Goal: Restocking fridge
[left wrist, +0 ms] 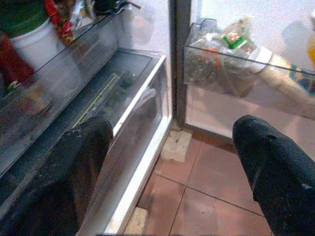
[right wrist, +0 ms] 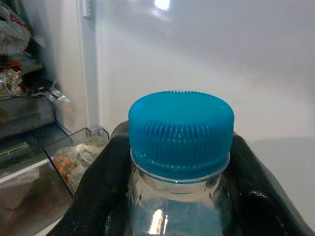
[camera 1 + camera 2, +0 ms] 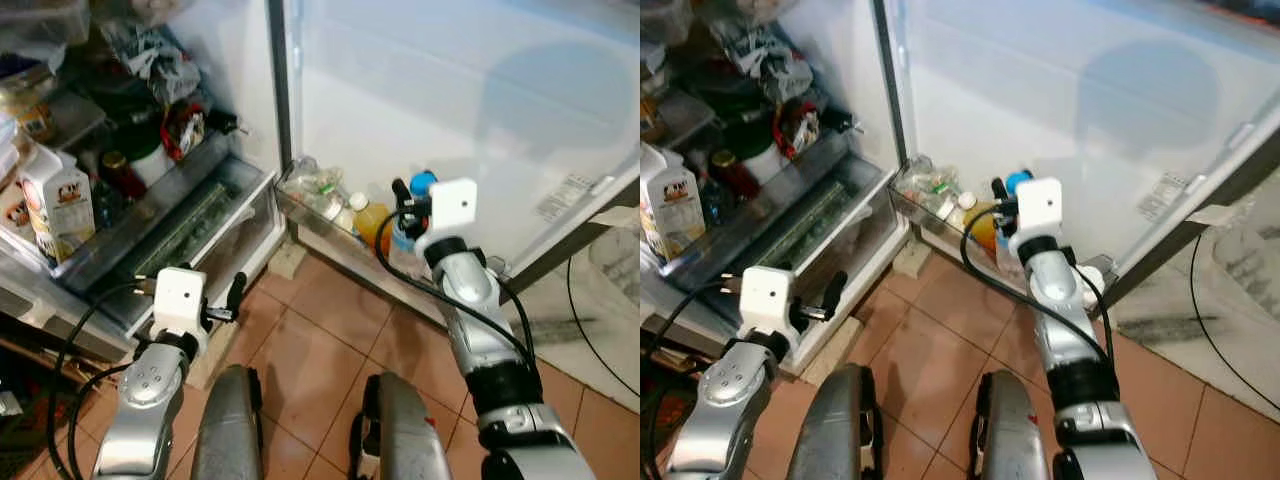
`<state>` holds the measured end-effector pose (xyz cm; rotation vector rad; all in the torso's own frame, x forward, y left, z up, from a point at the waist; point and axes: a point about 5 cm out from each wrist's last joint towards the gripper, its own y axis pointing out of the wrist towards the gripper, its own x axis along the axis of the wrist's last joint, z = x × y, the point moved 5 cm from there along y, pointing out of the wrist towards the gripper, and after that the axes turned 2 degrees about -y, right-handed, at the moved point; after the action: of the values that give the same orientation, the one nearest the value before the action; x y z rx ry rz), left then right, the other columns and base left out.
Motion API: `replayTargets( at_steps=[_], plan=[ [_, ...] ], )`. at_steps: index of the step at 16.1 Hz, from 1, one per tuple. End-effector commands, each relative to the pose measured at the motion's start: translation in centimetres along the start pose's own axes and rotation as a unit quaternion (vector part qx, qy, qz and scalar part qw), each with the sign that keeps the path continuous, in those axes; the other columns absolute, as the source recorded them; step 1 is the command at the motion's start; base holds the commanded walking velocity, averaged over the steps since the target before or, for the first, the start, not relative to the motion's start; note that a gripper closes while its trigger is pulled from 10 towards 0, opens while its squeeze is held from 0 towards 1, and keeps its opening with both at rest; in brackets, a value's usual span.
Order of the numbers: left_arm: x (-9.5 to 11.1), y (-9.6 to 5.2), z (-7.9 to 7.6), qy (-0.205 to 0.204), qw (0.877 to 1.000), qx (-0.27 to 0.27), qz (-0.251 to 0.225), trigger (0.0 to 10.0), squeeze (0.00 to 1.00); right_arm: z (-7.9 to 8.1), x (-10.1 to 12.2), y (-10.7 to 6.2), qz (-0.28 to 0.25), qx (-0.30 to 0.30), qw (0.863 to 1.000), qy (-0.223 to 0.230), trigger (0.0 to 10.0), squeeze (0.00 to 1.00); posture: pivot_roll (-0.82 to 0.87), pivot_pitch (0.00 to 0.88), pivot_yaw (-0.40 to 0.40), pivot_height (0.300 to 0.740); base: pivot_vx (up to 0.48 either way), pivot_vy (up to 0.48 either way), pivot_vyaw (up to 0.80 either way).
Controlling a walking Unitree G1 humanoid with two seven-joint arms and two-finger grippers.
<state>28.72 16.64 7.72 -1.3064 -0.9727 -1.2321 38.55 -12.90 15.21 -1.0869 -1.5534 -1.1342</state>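
your right gripper [image 2: 179, 196] already has the bottle [image 2: 179, 162]: its two fingers [image 2: 98, 191] are clamped on either side of the neck just under the blue cap [image 2: 181, 132], and the bottle stands upright between them, long axis vertical. from the head you see that arm stretched forward and low, the wrist camera box up, with the blue cap [image 3: 423, 183] poking out just beside it, right over the door bin [image 3: 320, 225]. that bin runs along the foot of the open fridge door [image 3: 450, 90] and already holds an orange-filled bottle [image 3: 372, 220] and some white-capped ones, so the free room looks tight. what matters for you is that the bottle sits at or just above the bin, on the door side, and the right arm is the one that's there; i'd judge the next move to be a straight lowering with the bottle kept vertical so it clears the bin's front wall. your left gripper [image 1: 172, 162] hangs lower, near the crisper drawer [image 1: 123, 98], fingers spread wide with nothing between them, pointing at the gap between the fridge body and the door.
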Motion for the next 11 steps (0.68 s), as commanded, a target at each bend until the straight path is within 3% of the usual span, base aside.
replayTargets(
  at_steps=[1, 4, 6, 9, 11],
  plan=[
    [0.1, -0.5, 0.1, -0.001, 1.000, 0.005, 0.002, 10.0, 0.00, -0.5, -1.6, -0.4, 0.030, -0.010, 0.999, -0.001, 10.0, 0.00, 0.12, 0.277, -0.037, 0.644, 0.000, 0.000, 0.00],
    [0.2, -1.4, 0.4, -0.005, 1.000, 0.019, 0.003, 10.0, 0.00, -1.5, -0.6, 0.6, 0.006, -0.032, 0.999, -0.033, 10.0, 0.00, 0.14, 0.292, -0.040, 0.644, 0.000, 0.000, 0.00],
    [0.2, -1.6, 0.5, -0.004, 1.000, 0.023, 0.005, 10.0, 0.00, -2.4, 0.3, 1.1, -0.013, -0.049, 0.996, -0.079, 10.0, 0.00, 0.14, 0.294, -0.039, 0.644, 0.000, 0.000, 0.00],
    [0.2, -1.6, 0.4, -0.004, 1.000, 0.023, 0.007, 10.0, 0.00, -3.0, 0.3, 1.4, -0.013, -0.061, 0.994, -0.086, 10.0, 0.00, 0.13, 0.292, -0.038, 0.644, 0.000, 0.000, 0.00],
    [0.3, -1.6, 0.4, -0.003, 1.000, 0.022, 0.010, 10.0, 0.00, -2.5, -0.9, 1.3, 0.008, -0.065, 0.996, -0.057, 10.0, 0.00, 0.14, 0.292, -0.037, 0.644, 0.000, 0.000, 0.00]
  ],
)
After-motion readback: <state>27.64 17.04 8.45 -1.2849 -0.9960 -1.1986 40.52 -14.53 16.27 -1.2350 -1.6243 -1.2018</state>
